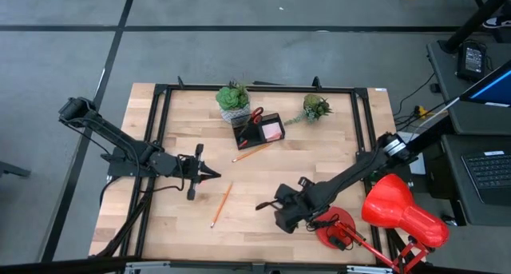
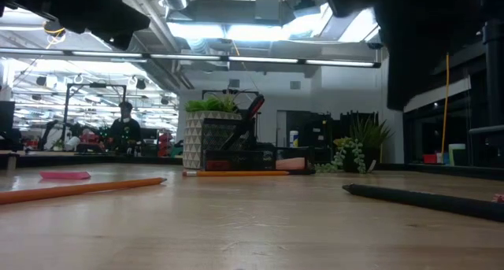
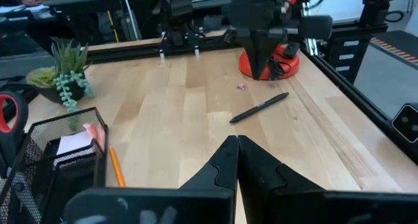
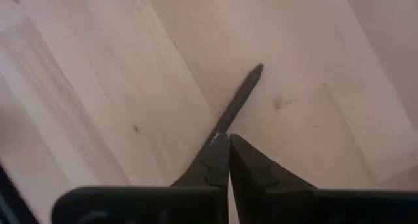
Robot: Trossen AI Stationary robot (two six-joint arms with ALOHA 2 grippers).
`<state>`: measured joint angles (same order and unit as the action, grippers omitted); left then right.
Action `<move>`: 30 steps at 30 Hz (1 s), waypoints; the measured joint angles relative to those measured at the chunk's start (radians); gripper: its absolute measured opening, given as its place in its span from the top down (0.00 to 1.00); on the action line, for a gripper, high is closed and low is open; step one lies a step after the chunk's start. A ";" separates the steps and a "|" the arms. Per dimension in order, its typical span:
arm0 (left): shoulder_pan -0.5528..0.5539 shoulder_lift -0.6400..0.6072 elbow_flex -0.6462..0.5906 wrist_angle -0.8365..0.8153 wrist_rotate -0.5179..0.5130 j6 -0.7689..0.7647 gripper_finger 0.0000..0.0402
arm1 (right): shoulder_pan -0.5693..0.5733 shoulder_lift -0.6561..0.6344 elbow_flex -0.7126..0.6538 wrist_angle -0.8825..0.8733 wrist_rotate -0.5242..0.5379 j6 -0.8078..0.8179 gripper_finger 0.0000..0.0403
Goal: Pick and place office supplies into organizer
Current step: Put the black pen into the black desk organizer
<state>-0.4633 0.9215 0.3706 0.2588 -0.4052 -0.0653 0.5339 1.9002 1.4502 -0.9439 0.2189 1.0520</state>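
A: Status on the right gripper (image 4: 228, 140)?
B: Low over the table (image 1: 184, 218) front-centre, tips directly above the near end of the black pen (image 4: 240, 96). Fingers nearly together, a slim gap btwn them; pen lies flat on the wood. Can't tell if tips touch it.
A: Left gripper (image 3: 236, 145)?
B: Clenched, nothing in it. Sits at table's left-centre, pointing inward.
A: Organizer (image 1: 257, 129)?
B: Back-centre, btwn two potted plants (image 1: 233, 100). Red-handled scissors (image 1: 256, 114) stand in it; pink sticky-note pad (image 1: 272, 131) in its right compartment.
A: Loose items?
B: One orange pencil (image 1: 221, 204) front-left of centre, a second pencil (image 1: 252, 152) just in front of organizer. Red desk lamp (image 1: 399, 210) at right front corner.
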 joint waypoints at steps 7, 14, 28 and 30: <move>0.000 0.000 0.000 0.000 0.000 0.000 0.99 | -0.001 0.022 0.000 -0.002 0.024 0.017 0.96; 0.000 0.000 0.000 0.000 0.000 -0.003 0.99 | -0.001 0.023 0.000 0.033 0.032 0.023 0.92; 0.000 0.000 0.000 -0.017 -0.001 0.000 1.00 | -0.001 0.041 -0.031 0.079 0.023 0.085 0.64; 0.000 0.000 0.000 -0.019 -0.001 0.000 0.99 | -0.002 0.041 -0.035 0.083 0.023 0.116 0.63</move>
<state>-0.4633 0.9218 0.3706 0.2394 -0.4065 -0.0658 0.5316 1.9411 1.4147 -0.8606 0.2417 1.1677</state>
